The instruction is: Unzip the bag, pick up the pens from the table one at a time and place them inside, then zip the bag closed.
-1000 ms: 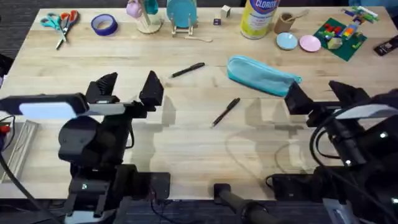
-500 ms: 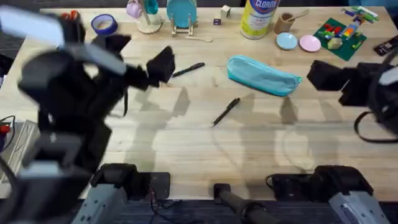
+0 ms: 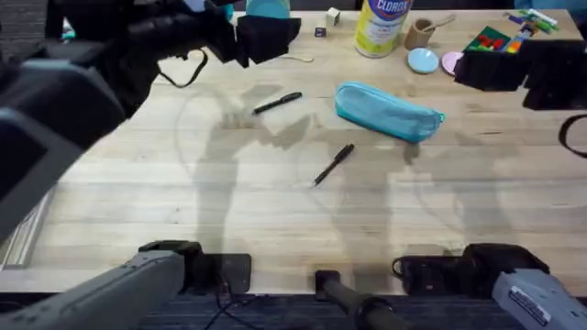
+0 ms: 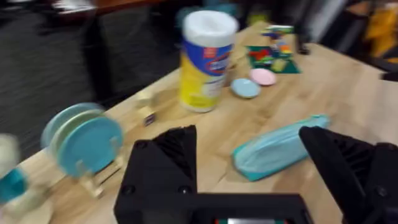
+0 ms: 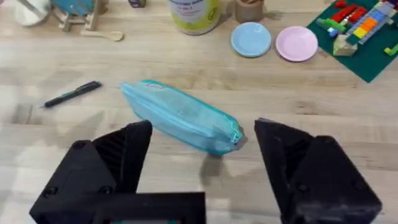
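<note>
The turquoise bag (image 3: pixel 387 112) lies zipped at the table's centre right, also seen in the wrist views (image 4: pixel 280 146) (image 5: pixel 180 115). One black pen (image 3: pixel 277 103) (image 5: pixel 71 94) lies to its left. A second pen (image 3: pixel 332 165) lies nearer the front, in the middle. My left gripper (image 3: pixel 229 32) (image 4: pixel 249 134) hangs open, high over the far left, holding nothing. My right gripper (image 3: pixel 518 69) (image 5: pixel 204 127) is open in the air on the bag's right side, with the bag showing between its fingers (image 5: pixel 118 162) well below.
Along the far edge stand a yellow wipes canister (image 3: pixel 381 26), a teal plate on a rack (image 4: pixel 87 143), a light-blue dish (image 5: pixel 250 39), a pink dish (image 5: pixel 296 43) and a green brick plate (image 5: pixel 364 37). Bare wood (image 3: pixel 229 211) spreads across the front half.
Both arms have lifted and swung toward the far side. The left arm now looms large and blurred under the camera. Bag and pens have not moved.
</note>
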